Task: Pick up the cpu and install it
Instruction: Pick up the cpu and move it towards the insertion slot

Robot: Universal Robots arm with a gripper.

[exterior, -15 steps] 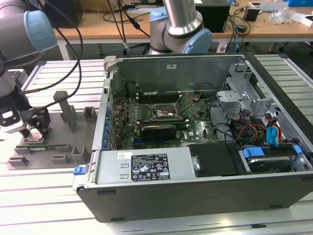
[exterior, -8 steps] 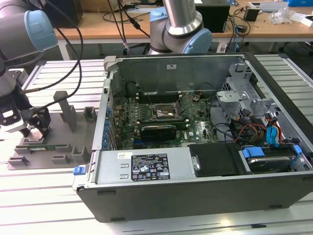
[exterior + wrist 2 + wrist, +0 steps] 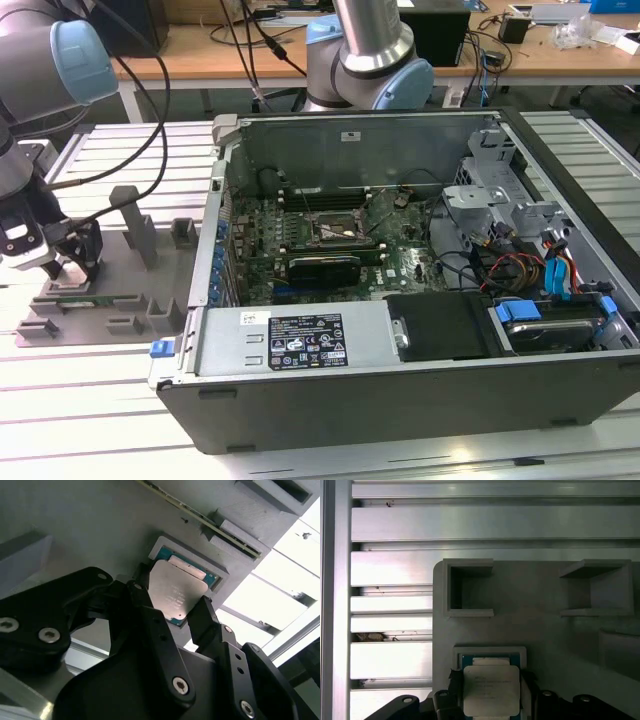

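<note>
Cpu (image 3: 176,594) gleams silver-grey (flat, square, teal-edged).

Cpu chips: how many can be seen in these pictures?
1. The cpu lies in the recess of the grey tray, clasped by the pincer, in both wrist views. Another could sit in the motherboard socket; the exterior view cannot settle that.

In the exterior view, the tray (image 3: 130,285) lies on the table (image 3: 90,400) at the computer case's (image 3: 400,400) nine o'clock. The chip (image 3: 491,690) sits in the tray's pocket, clasped by the gripper (image 3: 72,268).
</note>
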